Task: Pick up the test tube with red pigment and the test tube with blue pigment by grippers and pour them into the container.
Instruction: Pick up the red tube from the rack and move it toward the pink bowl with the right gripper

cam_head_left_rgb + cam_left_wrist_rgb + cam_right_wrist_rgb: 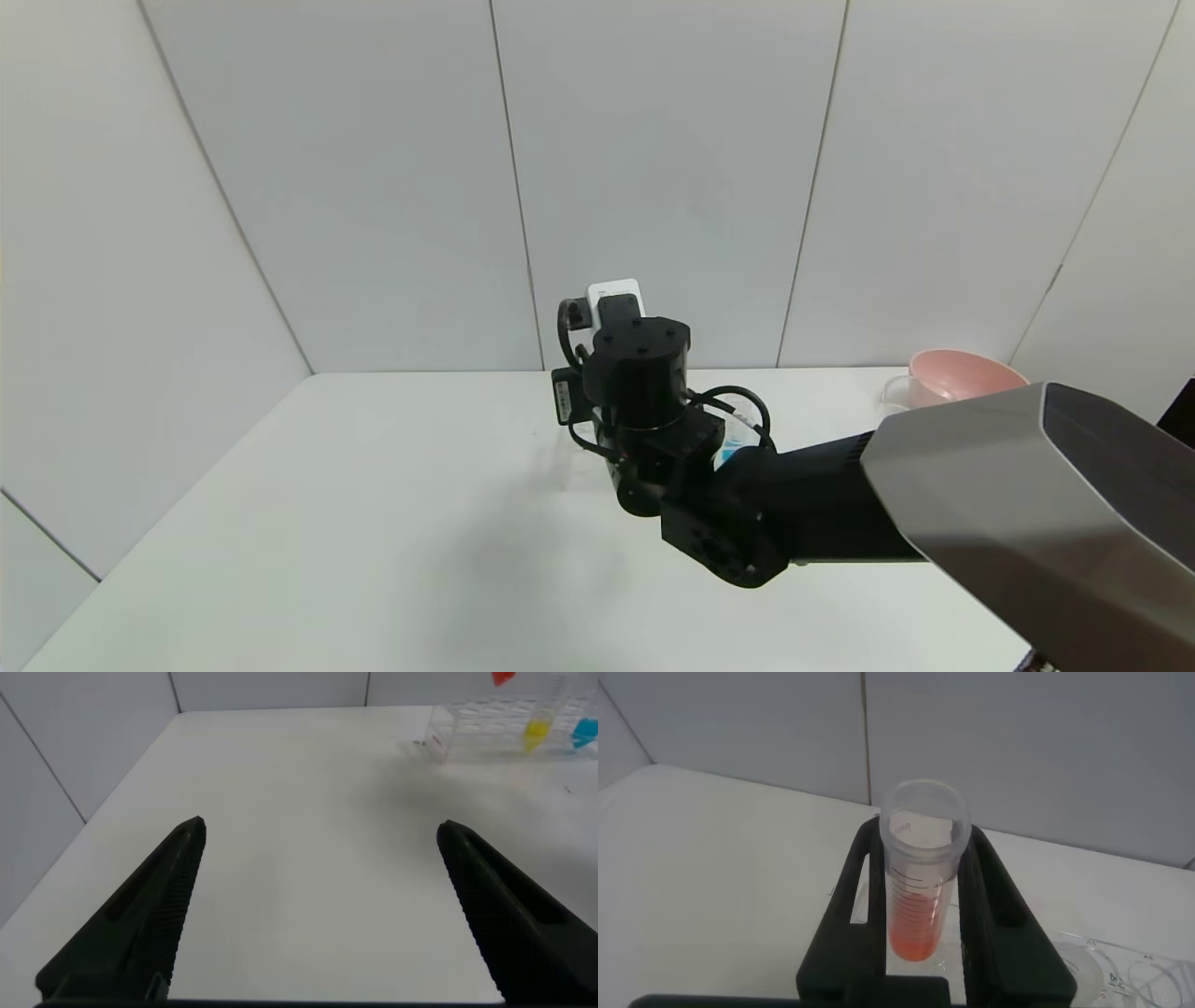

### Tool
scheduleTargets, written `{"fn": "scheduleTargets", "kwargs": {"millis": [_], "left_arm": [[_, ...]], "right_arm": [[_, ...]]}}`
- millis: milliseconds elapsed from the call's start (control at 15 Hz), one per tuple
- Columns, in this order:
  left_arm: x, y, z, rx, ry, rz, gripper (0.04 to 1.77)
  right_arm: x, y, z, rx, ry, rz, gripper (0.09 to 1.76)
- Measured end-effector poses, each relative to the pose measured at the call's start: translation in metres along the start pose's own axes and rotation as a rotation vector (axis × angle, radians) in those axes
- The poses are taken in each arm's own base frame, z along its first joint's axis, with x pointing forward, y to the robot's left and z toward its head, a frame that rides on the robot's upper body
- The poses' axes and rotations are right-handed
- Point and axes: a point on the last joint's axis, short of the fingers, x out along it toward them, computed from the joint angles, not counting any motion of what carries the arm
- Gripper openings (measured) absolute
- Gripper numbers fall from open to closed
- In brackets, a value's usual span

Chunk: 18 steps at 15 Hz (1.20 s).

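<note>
Head view: white table (373, 523) as the landmark. The right arm (747, 504) reaches over the table's middle, its wrist housing hiding the claw beneath. A patch of cyan, the test tube with blue pigment (726, 456), shows just beside the wrist on its far-right side, mostly hidden. A pink bowl (962, 373) stands at the table's far right corner, with a clear vessel's rim (894, 392) touching or just beside it; which vessel cannot be told.

Left wrist view: left gripper (322, 910), fingers spread wide, nothing between them, hovering above bare table. At the table's far edge stands a clear rack (505, 723) holding a yellow-liquid tube (535, 734); the blue-pigment tube sits just beside it in the rack.

Right wrist view: right gripper (924, 943), fingers pinching the test tube with red pigment (920, 873) from both sides. Tube upright, mouth open, orange-red liquid at its base, raised above the table. Clear curved plastic (1120, 971) lies below, near the claw.
</note>
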Motion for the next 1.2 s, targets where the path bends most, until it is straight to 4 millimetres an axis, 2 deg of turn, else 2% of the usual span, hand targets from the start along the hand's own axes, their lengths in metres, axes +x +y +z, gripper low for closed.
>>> {"fn": "scheduleTargets", "kwargs": {"millis": [333,600,800,1200], "left_arm": [[0.000,0.000,0.000,0.000,0.000,0.000,1.76],[0.000,0.000,0.000,0.000,0.000,0.000,1.76],[0.000,0.000,0.000,0.000,0.000,0.000,1.76],[0.000,0.000,0.000,0.000,0.000,0.000,1.76]], "right_arm": [[-0.008,-0.005,0.004,-0.022,0.015,0.018,0.51],[-0.027,-0.027,0.016,-0.040,0.049,0.087,0.51],[-0.045,-0.060,0.029,-0.064,0.088,0.154,0.51],[-0.076,-0.168,0.070,-0.056,0.267,0.267,0.51]]}}
